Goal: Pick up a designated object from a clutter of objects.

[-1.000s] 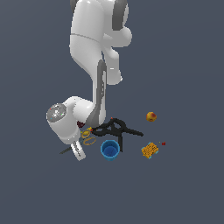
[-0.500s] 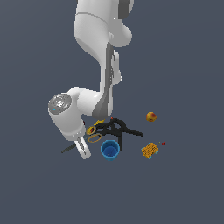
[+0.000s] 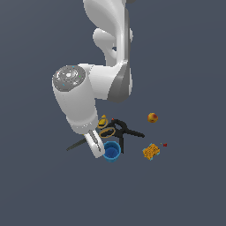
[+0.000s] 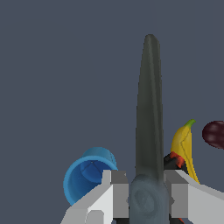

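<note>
Scissors hang in the gripper above the clutter in the exterior view, blades pointing left, orange handle ring above the clamp. The gripper is raised, holding them by the pivot; wrist view shows the jaws clenched on the scissors, one finger each side. Cup and banana sit just beside. Judgement: carry on lifting, grip held firm, now the handles are clear of the clamp

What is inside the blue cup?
In the wrist view the blue cup shows only its blue inner wall and bottom; the near part is covered by the claw.
</note>
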Controlling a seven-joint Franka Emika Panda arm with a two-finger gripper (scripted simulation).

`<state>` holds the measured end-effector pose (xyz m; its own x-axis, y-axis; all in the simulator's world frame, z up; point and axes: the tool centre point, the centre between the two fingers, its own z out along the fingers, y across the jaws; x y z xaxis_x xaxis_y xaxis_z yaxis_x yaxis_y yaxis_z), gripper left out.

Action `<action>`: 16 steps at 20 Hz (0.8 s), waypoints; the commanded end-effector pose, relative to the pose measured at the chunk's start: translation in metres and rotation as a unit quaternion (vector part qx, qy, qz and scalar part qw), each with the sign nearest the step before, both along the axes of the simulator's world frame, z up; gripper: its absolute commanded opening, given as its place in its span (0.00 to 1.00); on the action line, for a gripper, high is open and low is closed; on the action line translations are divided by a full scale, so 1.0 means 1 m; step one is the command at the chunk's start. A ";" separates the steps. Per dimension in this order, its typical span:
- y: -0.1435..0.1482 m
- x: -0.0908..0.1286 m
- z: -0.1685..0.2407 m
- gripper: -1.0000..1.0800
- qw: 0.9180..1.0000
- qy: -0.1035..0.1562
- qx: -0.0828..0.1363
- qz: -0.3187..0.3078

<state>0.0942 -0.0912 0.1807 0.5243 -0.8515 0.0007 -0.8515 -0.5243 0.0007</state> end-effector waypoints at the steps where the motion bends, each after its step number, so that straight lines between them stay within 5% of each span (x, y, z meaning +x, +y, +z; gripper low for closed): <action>1: 0.016 0.005 0.027 0.00 1.000 0.000 0.000 0.000; 16: 0.094 0.035 0.159 0.00 1.000 0.000 0.000 0.000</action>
